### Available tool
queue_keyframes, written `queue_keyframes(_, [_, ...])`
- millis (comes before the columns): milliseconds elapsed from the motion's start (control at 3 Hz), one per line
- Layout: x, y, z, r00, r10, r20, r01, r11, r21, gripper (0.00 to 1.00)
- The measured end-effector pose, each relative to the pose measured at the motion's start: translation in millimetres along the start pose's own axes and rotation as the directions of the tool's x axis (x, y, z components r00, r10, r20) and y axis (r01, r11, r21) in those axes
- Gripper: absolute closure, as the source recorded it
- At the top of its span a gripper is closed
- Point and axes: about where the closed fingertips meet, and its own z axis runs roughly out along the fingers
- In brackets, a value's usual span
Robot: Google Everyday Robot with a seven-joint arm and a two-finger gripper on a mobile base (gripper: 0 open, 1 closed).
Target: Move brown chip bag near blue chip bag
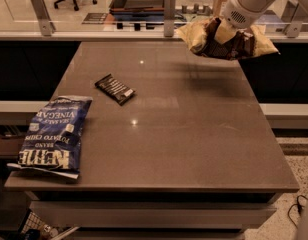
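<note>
As matters stand, the table (194,149) is recorded as a broad brown slab with a smooth, faintly glossy top. At its near left corner the blue bag (54,134) is laid flat, close along the edge. The brown bag (246,45) is found over the far right, raised clear of the top with its shadow cast beneath, well apart from the blue bag. It is judged light, soft and crinkly, with fragile contents. Both pale ends are seen to droop beside the dark middle, so a hold at the middle is considered sound, provided it is not crushing. The gripper (225,33) is closed on that middle from above. A small black packet (115,88) is noted between the bags, nearer the blue one.
</note>
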Motion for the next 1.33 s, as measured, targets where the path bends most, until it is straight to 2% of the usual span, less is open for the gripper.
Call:
queue_keyframes(333, [4, 34, -43, 0.997, -0.001, 0.075, 0.000, 0.9998, 0.017, 1.00])
queue_keyframes(667, [15, 80, -59, 0.993, -0.008, 0.121, 0.009, 0.9999, -0.011, 1.00])
queue_keyframes(1333, [16, 137, -74, 0.975, -0.044, 0.219, 0.055, 0.9973, -0.048, 1.00])
